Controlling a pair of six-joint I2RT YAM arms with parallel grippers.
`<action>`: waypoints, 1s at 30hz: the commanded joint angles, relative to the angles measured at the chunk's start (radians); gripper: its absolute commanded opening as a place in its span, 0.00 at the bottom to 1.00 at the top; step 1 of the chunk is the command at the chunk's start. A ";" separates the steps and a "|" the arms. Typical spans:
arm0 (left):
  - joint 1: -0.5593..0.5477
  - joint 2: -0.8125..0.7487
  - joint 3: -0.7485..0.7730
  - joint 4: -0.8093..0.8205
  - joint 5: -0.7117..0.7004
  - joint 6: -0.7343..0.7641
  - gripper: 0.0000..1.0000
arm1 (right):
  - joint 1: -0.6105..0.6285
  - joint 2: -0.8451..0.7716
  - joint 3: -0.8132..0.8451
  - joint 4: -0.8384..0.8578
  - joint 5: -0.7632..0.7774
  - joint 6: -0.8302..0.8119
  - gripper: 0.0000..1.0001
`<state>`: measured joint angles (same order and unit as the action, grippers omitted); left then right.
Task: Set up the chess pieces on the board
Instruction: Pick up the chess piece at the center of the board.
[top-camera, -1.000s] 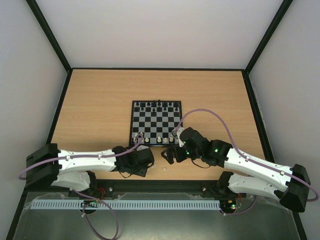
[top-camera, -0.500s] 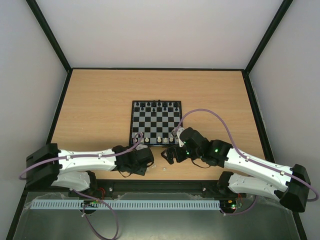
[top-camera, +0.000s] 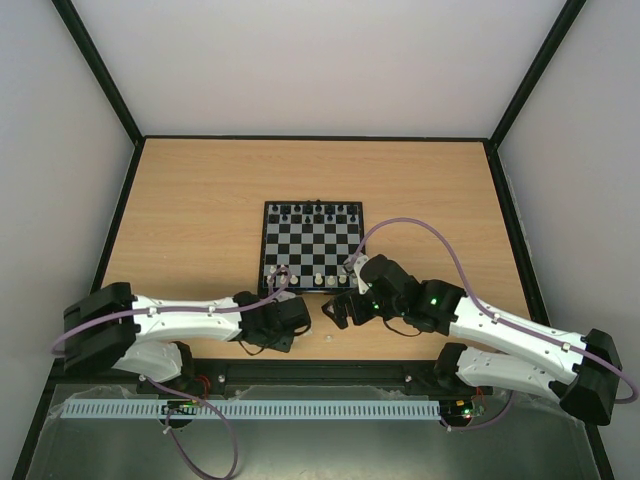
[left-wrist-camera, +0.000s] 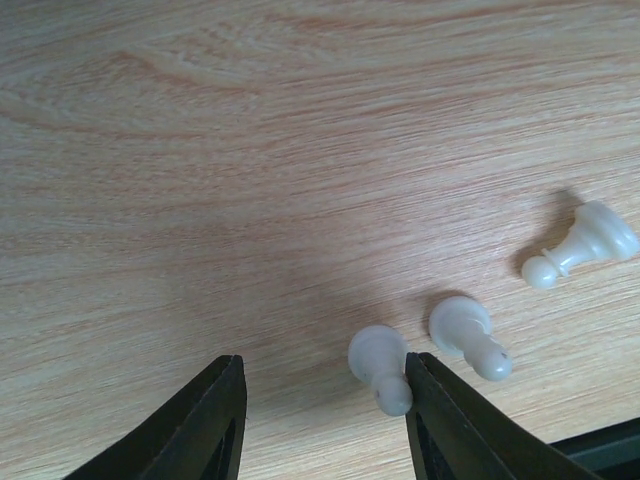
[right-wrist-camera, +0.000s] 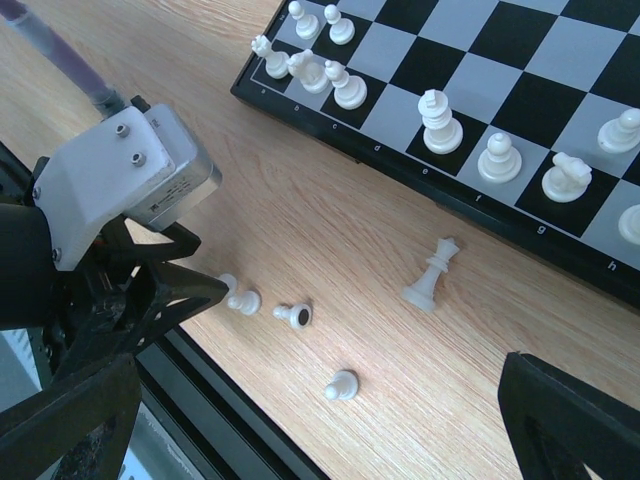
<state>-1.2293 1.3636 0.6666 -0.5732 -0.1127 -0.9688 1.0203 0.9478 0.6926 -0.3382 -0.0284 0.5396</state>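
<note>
Left gripper lines up on a standing pawn

By the table's (left-wrist-camera: 300, 150) near edge, the left gripper (left-wrist-camera: 322, 378) is parted and empty beside a standing white pawn (left-wrist-camera: 380, 366), likely to pinch it. The right gripper (top-camera: 333, 309) gapes empty. Beyond lie a fallen crowned piece (right-wrist-camera: 432, 275) and the part-filled board (right-wrist-camera: 385, 152).

table (top-camera: 200, 200): light wood-grain top with a dark edge
black chess pieces (top-camera: 318, 211): small, upright, lined up in a row near the table's middle
walls (top-camera: 320, 60): plain pale panels at the left, right and far sides
corner posts (top-camera: 98, 72): black, slanting down to the table's far corners
slotted strip (top-camera: 300, 410): white, running left to right below the near edge
metal sheet (top-camera: 320, 455): dull grey, nearest the camera
</note>
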 joint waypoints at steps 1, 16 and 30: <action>0.005 0.019 0.018 -0.019 -0.023 0.007 0.46 | -0.003 -0.016 -0.004 -0.013 -0.012 0.000 0.99; 0.016 0.051 0.055 -0.063 -0.062 0.023 0.30 | -0.003 -0.018 -0.007 -0.010 -0.018 -0.001 0.99; 0.014 0.054 0.050 -0.069 -0.048 0.027 0.21 | -0.003 -0.014 -0.008 -0.007 -0.020 -0.001 0.99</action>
<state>-1.2186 1.4174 0.7193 -0.6151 -0.1577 -0.9424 1.0203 0.9474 0.6926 -0.3382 -0.0410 0.5396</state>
